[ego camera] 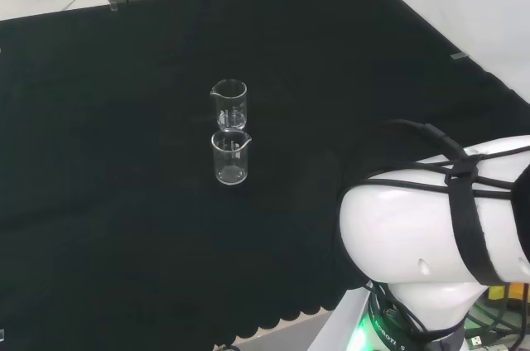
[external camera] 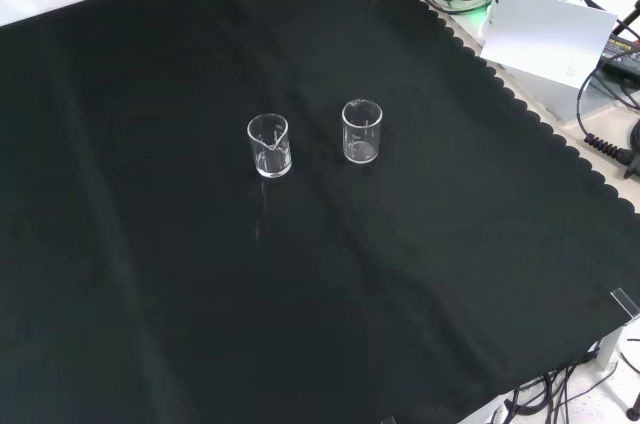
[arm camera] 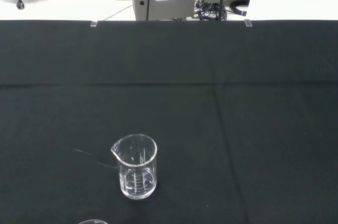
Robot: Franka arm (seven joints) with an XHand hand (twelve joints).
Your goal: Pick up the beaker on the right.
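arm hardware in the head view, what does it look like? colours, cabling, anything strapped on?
A big rounded glossy white arm link sits at the head view's lower right. A black cable runs along its top, held down by black straps wrapped around the shell. Below it, the base glows green.

Two clear glass beakers stand upright on the tabletop (external camera: pixel 150 274): the left beaker (external camera: pixel 269 146) and the right beaker (external camera: pixel 362 131) in the front view, near each other but not touching. One black cloth covers it.
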